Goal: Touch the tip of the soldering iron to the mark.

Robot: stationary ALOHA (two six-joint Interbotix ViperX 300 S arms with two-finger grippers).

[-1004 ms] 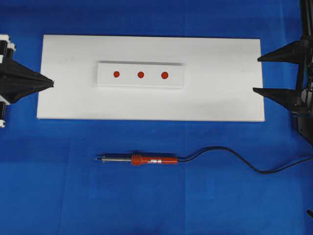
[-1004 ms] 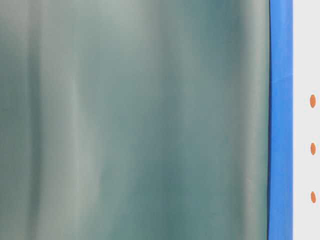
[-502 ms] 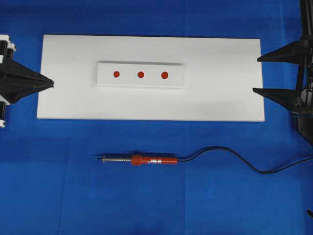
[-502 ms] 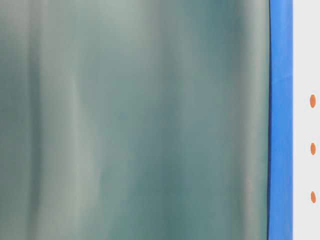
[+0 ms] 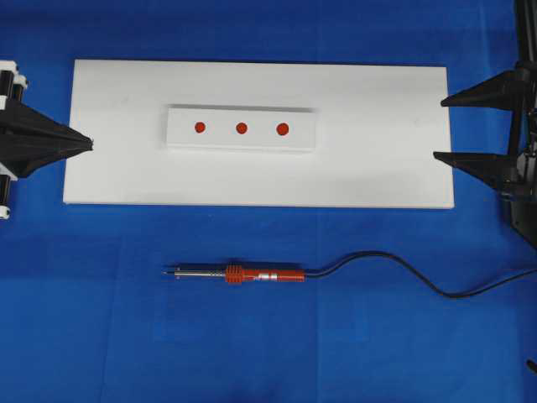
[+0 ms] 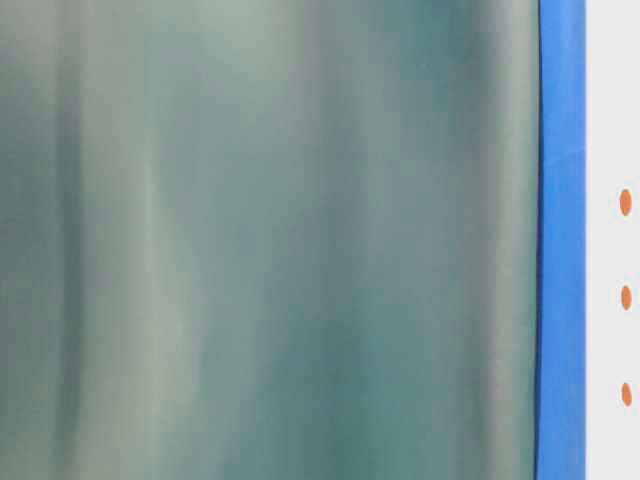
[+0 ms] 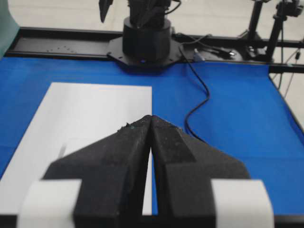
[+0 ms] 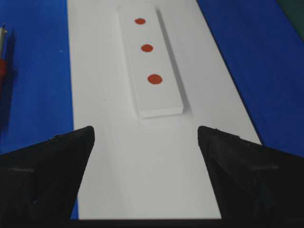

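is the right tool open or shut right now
Open. In the overhead view the right tool has its two black fingers spread well apart with nothing between them, and its wrist view shows the white board through the gap.

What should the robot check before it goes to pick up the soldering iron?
1. Right end effector open wide enough to grab: ok.
2. Left end effector shut, holding nothing: ok.
3. Soldering iron lies free on the blue cloth, handle uncovered: ok.
4. Black cord loose, not wrapped around anything: ok.
5. The mark, the smallest end dot on the white strip, uncovered: ok.
6. Whether the iron is hot: cannot tell.
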